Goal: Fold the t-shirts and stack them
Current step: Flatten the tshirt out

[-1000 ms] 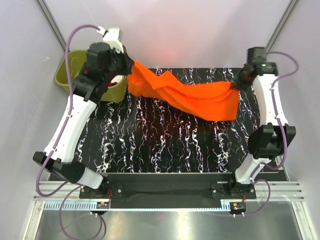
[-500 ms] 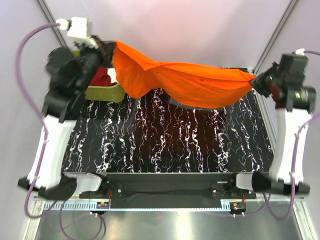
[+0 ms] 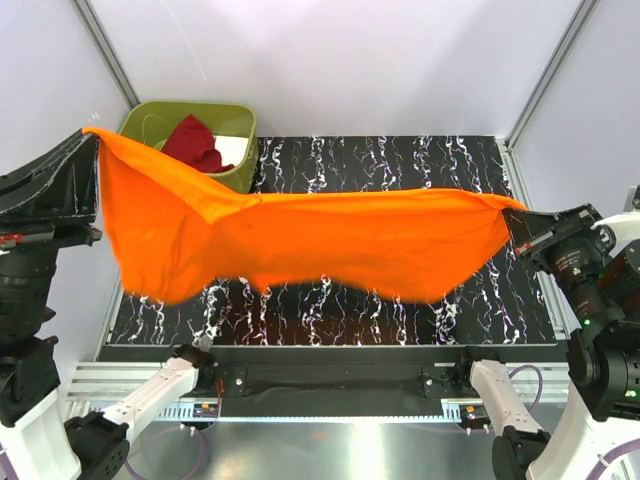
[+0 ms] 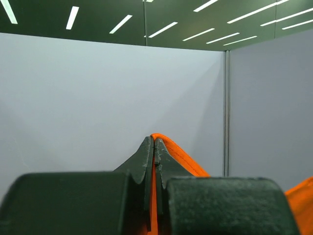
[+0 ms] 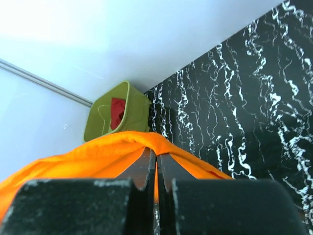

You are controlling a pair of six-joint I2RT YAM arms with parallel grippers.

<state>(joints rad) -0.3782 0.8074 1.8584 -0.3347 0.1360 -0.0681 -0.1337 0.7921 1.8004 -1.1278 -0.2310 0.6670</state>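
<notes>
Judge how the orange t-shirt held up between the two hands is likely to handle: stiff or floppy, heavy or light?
Probably floppy: the orange t-shirt, pinched by the left hand and right hand, sags and hangs in folds between them. Likely light, since two fingertip pinches carry it. It may crumple on the table unless kept taut.

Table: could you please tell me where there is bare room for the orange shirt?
Bare table shows right of the green bin along the far edge, and in a near strip below the hem of the orange shirt. Crowded: far-left corner, bin holding the dark red shirt.
</notes>
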